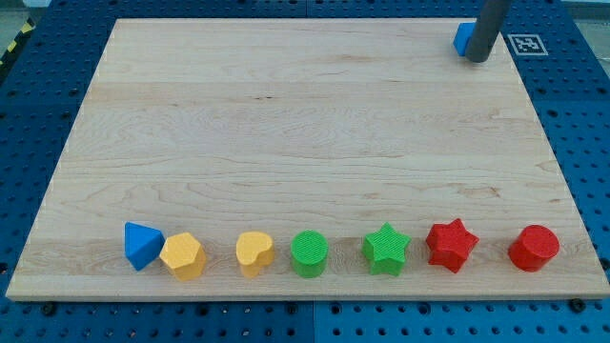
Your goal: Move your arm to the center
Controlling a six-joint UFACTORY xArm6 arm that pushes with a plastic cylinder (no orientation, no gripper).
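Observation:
My tip (477,58) is at the view's top right corner of the wooden board (286,124). It touches or stands just right of a blue block (462,38), which the rod partly hides. Along the view's bottom edge lies a row of blocks: a blue triangular block (142,245), a yellow hexagonal block (182,255), a yellow heart-shaped block (254,253), a green round block (309,253), a green star (386,249), a red star (450,244) and a red round block (533,249). My tip is far from this row.
The board lies on a blue perforated table (581,124). A black-and-white marker tag (526,44) sits just off the board's top right corner.

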